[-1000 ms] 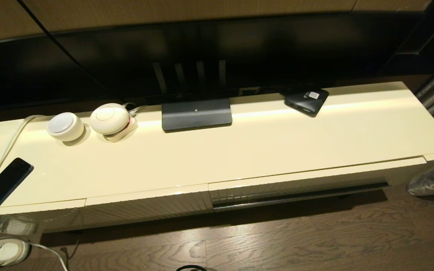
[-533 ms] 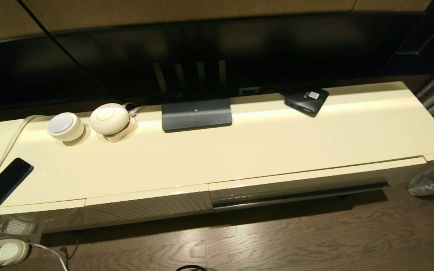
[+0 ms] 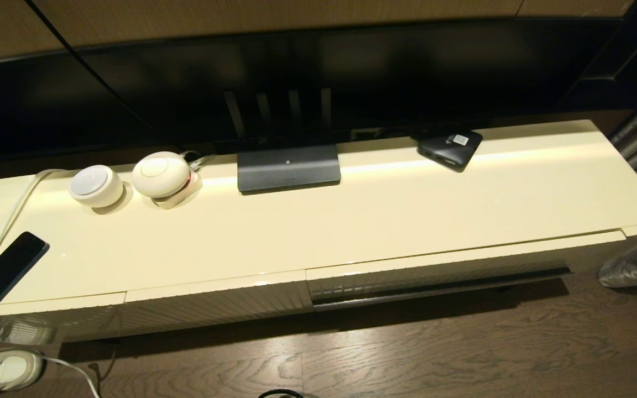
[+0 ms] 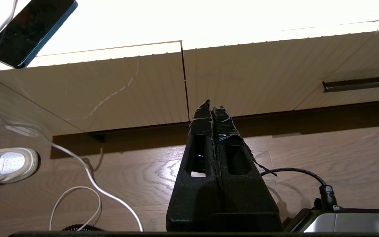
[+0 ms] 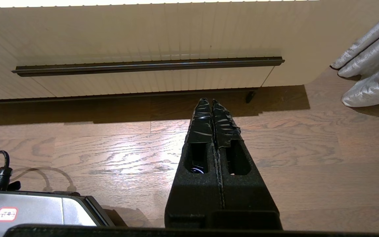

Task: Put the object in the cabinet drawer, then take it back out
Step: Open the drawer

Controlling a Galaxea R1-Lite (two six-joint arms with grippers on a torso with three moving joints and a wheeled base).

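Change: nothing had moved since the earlier frames; both arms hung parked.
Drawer: the cabinet drawer [image 3: 440, 273] sat closed at lower right of the head view, its long axis running left to right.
Right gripper: the right gripper [image 5: 208, 100] had jaws pressed together on nothing, pointing at the drawer front just above it in its own view.
Left gripper: the left gripper [image 4: 212, 107] was also closed and empty, facing the narrower panels [image 4: 183, 85].
Umbrella: nowhere visible.
Nearer arm: by my judgement, the right.
Counter: the counter [image 3: 351, 221] carried a phone [image 3: 3, 273].
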